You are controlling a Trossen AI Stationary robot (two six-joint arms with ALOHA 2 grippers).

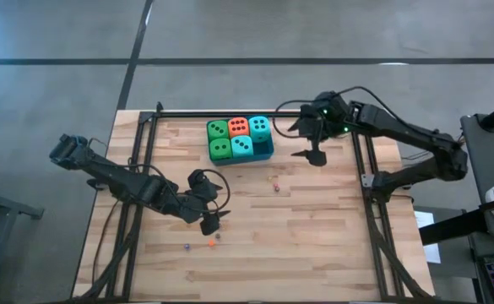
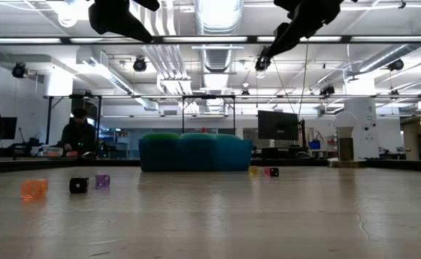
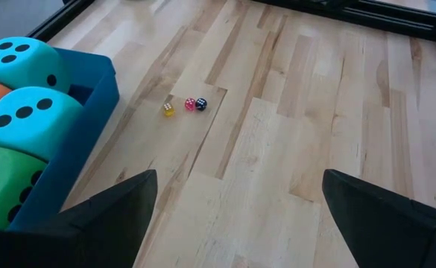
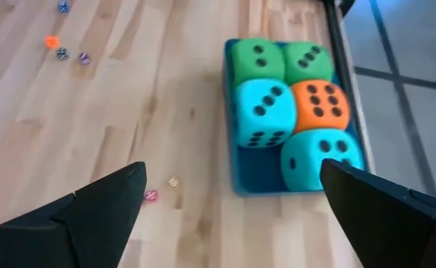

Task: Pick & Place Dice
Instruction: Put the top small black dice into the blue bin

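Five soft dice sit packed in the blue tray (image 1: 267, 153) near the table's far edge: green (image 1: 218, 129), orange-red (image 1: 239, 126) and teal (image 1: 260, 127) in the far row, green (image 1: 220, 149) and teal (image 1: 241, 146) in the near row. The tray also shows in the right wrist view (image 4: 256, 176). My right gripper (image 1: 317, 153) hangs open above the table just right of the tray, touching nothing. My left gripper (image 1: 210, 222) is open too, above the table's near middle, away from the tray. Its wrist view shows the tray on the left.
Tiny dice lie loose on the wood. Three are near the tray. Others, among them an orange one (image 2: 34, 188) and a black one (image 2: 78, 185), lie by the near edge below my left gripper. A dark frame borders the table. A person (image 2: 76, 134) is far behind.
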